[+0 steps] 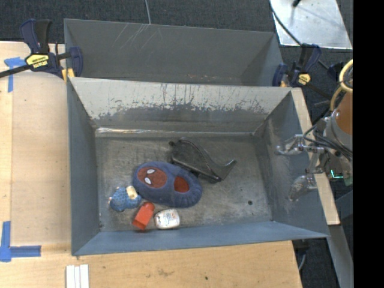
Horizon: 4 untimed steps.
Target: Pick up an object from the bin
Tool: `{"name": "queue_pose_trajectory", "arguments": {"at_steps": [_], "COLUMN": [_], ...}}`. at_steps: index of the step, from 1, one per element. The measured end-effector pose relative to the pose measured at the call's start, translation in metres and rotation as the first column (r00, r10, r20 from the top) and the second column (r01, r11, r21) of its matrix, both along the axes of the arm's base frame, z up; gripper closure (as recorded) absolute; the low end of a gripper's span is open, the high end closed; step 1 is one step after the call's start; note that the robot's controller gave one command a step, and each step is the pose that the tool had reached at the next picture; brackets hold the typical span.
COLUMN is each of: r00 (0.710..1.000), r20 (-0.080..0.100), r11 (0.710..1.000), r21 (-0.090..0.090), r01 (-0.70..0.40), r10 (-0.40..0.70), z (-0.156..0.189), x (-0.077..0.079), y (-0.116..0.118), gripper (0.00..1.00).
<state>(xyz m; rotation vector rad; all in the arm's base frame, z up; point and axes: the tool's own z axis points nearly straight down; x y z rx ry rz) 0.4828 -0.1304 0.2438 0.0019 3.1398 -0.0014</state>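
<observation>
**Pincer parked over the right wall, nothing yet in hand**

No thing has been singled out yet. The candidates lie together on the floor of the bin (243,188), toward its front-left. The largest is a soft blue slipper (170,186) with a red face patch on it. Behind it, touching its back edge and reaching toward the bin's middle, is a black angular plastic piece (199,161). At the slipper's front edge sits a small cluster: a blue and yellow toy (124,198), an orange block (143,215) and a white capsule-shaped piece (167,219), all touching or just beside one another.

The pincer (293,168) hangs over the bin's sloping right wall, well apart from all of these, with bare floor in between. Its two metal fingers look spread wide with nothing between them, though against the grey wall this is hard to make out.

The risks come from the crowding and from where the arm stands:

- **Wall contact.** A descent from here would likely strike the slope, so the arm has to travel left first.
- **Black piece.** Its thin, crooked shape may pivot or slide out of a narrow pinch.
- **Slipper.** It is soft and may fold or sag out of the grip.
- **Small things.** A grasp could catch a neighbour too, or nudge the one wanted under the slipper's edge.
</observation>
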Motion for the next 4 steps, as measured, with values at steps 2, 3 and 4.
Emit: {"name": "queue_pose_trajectory", "arguments": {"at_steps": [2,3,4], "r00": [0.944,0.945,0.843], "r20": [0.008,0.013,0.001], "r11": [0.944,0.945,0.843], "r21": [-0.006,-0.008,-0.003], "r01": [-0.329,-0.327,-0.537], "r10": [0.329,0.328,0.537], "z": [-0.150,-0.149,0.041], "x": [0.095,0.096,0.102], "y": [0.118,0.117,0.092], "gripper": [0.00,1.00,1.00]}}
